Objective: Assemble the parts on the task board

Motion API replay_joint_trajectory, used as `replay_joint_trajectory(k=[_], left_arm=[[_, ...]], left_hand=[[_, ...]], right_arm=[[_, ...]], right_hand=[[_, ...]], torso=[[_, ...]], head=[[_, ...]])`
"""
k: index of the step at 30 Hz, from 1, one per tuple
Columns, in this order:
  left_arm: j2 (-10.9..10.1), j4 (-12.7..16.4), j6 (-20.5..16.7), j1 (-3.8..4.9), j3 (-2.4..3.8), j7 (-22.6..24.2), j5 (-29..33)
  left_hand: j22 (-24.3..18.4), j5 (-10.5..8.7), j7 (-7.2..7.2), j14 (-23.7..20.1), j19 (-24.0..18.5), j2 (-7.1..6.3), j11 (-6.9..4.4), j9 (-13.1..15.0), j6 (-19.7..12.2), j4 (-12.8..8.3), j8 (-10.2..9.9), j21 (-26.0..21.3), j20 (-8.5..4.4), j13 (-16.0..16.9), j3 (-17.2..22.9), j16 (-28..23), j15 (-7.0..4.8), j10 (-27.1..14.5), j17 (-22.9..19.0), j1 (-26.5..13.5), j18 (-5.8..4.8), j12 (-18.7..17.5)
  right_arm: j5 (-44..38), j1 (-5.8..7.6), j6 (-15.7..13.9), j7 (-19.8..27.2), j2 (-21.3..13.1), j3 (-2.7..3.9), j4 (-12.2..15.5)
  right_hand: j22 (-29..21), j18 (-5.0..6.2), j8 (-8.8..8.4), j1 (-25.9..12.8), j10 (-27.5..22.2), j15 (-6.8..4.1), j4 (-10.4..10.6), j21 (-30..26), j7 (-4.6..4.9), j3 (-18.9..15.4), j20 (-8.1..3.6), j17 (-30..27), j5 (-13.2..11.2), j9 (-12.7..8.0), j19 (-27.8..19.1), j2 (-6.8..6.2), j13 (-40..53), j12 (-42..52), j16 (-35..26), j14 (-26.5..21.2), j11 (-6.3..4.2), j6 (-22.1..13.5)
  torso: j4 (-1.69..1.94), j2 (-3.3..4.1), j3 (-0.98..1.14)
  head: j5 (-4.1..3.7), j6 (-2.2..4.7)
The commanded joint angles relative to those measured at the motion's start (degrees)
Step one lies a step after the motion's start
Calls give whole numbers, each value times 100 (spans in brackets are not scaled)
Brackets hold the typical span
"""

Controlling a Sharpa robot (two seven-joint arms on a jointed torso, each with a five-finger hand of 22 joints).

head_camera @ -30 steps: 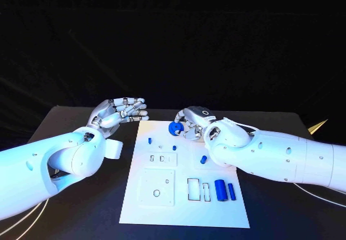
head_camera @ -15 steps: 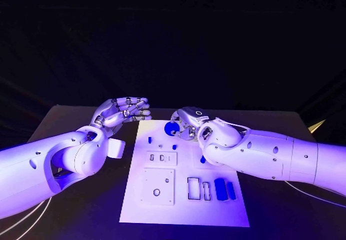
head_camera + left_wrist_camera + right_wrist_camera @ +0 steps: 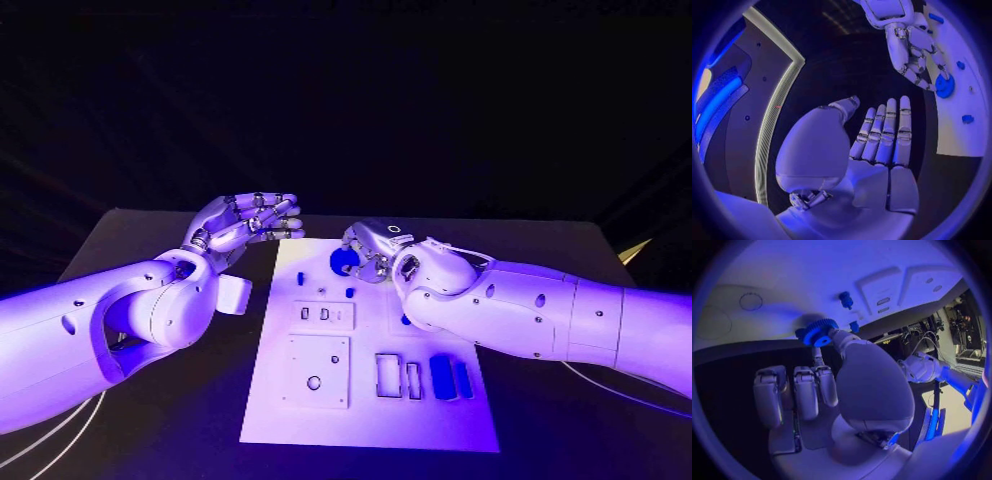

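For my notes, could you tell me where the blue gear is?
In the head view, the blue gear is held by the right hand over the task board's far end.

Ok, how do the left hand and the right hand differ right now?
The right hand pinches a blue gear with its fingertips; the left hand holds nothing. The right hand is over the far end of the task board, low above its surface; the left hand is off the board's left edge, above the black table. Both are silver hands on white arms.
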Motion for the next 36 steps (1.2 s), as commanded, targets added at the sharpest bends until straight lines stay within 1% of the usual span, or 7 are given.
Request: replay_joint_trajectory(k=[1, 6, 11, 14, 22, 28, 36], left_arm=[[9, 10, 107, 7, 4, 29, 12], [9, 11, 107, 7, 4, 28, 12], [7, 11, 106, 8, 4, 27, 12], [9, 7, 107, 8, 4, 26, 12], [8, 1, 108, 8, 4, 25, 12], [15, -7, 109, 8, 4, 24, 12], [19, -16, 107, 7, 4, 22, 12]], left_hand=[[-6, -25, 243, -4, 28, -12, 26, -6, -41, -24, -28, 18, 12, 2, -19, -29, -1, -23, 7, 52, 73, -22], [-6, -25, 243, -4, 28, -12, 26, -6, -41, -24, -28, 18, 12, 2, -19, -29, -1, -23, 7, 52, 73, -22], [-6, -25, 243, -4, 28, -12, 26, -6, -41, -24, -28, 18, 12, 2, -19, -29, -1, -23, 7, 52, 73, -22], [-6, -25, 243, -4, 28, -12, 26, -6, -41, -24, -28, 18, 12, 2, -19, -29, -1, -23, 7, 52, 73, -22], [-6, -25, 243, -4, 28, -12, 26, -6, -41, -24, -28, 18, 12, 2, -19, -29, -1, -23, 7, 52, 73, -22], [-6, -25, 243, -4, 28, -12, 26, -6, -41, -24, -28, 18, 12, 2, -19, -29, -1, -23, 7, 52, 73, -22], [-11, -26, 249, -17, 21, -6, 31, -7, -47, -25, -35, 12, 16, 2, -25, -43, 4, -35, 25, 52, 72, -26]], right_arm=[[-85, -12, 183, 3, 28, -6, -17], [-85, -24, 208, -8, 48, -12, -48], [-76, -29, 212, -5, 74, -15, -81], [-64, -32, 203, 1, 96, -17, -98], [-6, -37, 157, 3, 131, -20, -167], [60, -37, 215, 31, 141, -21, -185], [141, -39, 421, 9, 126, -23, -182]], right_hand=[[1508, -38, -8, -20, 182, -38, -3, 31, -115, 39, -54, 1492, 12, 16, 599, 51, 1013, 13, 29, 614, -29, 135], [1508, -38, -17, -48, 180, -36, -4, 31, -112, 48, -54, 1488, -12, 14, 599, 37, 1010, 9, 28, 613, -27, 132], [1498, -35, -35, -73, 165, -33, -6, 23, -105, 58, -53, 1488, -28, 9, 594, 21, 994, -10, 28, 613, -22, 113], [1491, -33, -70, -125, 145, -23, -6, 17, -88, 69, -48, 1484, -44, -2, 590, -9, 973, -34, 27, 612, -8, 75], [1458, -24, -375, -341, -3, 79, -11, -12, 50, 97, 34, 1475, -77, -105, 572, -117, 822, -209, 23, 610, 114, -290], [1446, -20, -530, -501, -43, 127, 29, -24, 95, 33, 85, 1480, -114, -155, 565, -154, 791, -250, 25, 611, 161, -433], [1450, -21, -574, -725, -31, 139, 159, -21, 99, -28, 106, 1486, -119, -158, 567, -58, 810, -235, 27, 612, 170, -378]], torso=[[-6, 1, 0], [-1, 1, 4], [-1, 0, -2], [-1, 1, 2], [0, 0, -4], [-4, 4, -5], [-3, 0, -2]], head=[[4, 2], [6, 7], [8, 4], [13, 7], [11, 4], [15, 3], [18, -9]])
